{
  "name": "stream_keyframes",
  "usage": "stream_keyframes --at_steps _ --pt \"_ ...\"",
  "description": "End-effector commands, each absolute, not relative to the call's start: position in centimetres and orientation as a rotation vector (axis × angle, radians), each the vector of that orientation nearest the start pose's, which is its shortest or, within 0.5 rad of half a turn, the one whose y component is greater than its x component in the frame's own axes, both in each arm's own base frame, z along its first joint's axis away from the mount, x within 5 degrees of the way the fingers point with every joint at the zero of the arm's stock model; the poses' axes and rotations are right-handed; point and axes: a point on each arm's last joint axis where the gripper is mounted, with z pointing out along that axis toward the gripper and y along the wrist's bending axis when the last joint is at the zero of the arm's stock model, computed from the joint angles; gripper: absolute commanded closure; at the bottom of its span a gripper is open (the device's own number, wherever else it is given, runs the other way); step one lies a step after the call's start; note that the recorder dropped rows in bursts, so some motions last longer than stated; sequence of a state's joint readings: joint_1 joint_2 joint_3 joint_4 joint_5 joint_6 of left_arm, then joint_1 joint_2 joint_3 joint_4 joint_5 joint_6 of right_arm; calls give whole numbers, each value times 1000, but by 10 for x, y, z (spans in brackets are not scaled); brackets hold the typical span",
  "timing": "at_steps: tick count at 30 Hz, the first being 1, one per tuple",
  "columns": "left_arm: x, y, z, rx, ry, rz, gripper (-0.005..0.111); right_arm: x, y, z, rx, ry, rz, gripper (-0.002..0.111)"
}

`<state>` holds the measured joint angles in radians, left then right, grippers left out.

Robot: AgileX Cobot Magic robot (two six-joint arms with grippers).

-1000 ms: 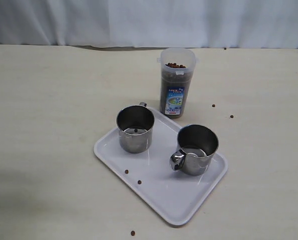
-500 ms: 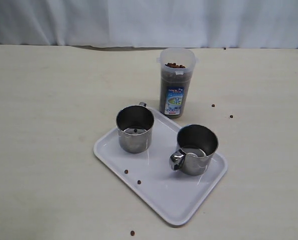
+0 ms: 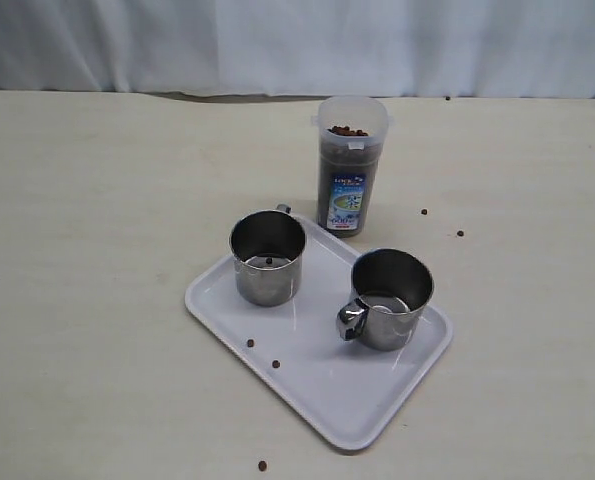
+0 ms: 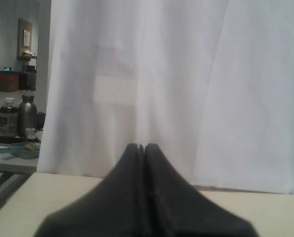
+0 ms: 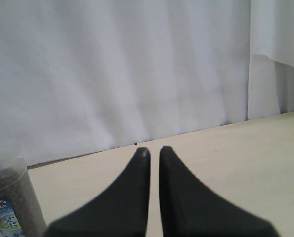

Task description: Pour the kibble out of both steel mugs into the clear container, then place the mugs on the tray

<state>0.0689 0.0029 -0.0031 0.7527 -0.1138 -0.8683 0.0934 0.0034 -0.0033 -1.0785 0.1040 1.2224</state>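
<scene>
Evidently the job is as good as finished. In the exterior view the white tray (image 3: 317, 390) lies on the bench (image 3: 97, 250) between its middle and its near edge. Both mugs stand upright on it, apart from each other. The left steel mug (image 3: 267, 285) is at the tray's far end. The right steel mug (image 3: 390, 310) is nearer the bench's right edge, its handle turned toward the near edge. Just behind the tray, toward the far edge, the clear container (image 3: 351, 165) stands upright with kibble (image 3: 349, 131) up near its rim. A lone pellet (image 3: 269, 261) shows inside the left steel mug, two stray pellets (image 3: 275, 364) lie on the tray, and a few more lie on the bench.

No arm appears here. A second ago a dark sliver sat at the left edge with a shadow by the near left corner; both are gone, so I judge the arms have pulled back. Mugs, tray and container keep their places.

In the left wrist view the left gripper (image 4: 141, 147) has its fingers pressed together, empty, facing a white curtain (image 4: 186, 74).

In the right wrist view the right gripper (image 5: 153, 150) shows a thin slit between its fingers, pinching nothing.
</scene>
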Motion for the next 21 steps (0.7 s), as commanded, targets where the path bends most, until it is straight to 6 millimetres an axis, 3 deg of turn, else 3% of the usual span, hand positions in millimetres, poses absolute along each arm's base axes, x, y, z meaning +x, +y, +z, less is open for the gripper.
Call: stream_keyframes --at_steps 1,10,14,21 --pt "55 -5 222 -105 1382 -179 107 57 -3 209 109 1531 118 103" --pt "55 -1 221 -166 1385 -173 107 57 -3 209 109 1531 118 103" --pt "56 4 211 -136 1506 -41 107 57 -3 209 109 1531 118 103" --pt "56 2 201 -134 1616 -53 107 57 -3 209 109 1531 118 103"
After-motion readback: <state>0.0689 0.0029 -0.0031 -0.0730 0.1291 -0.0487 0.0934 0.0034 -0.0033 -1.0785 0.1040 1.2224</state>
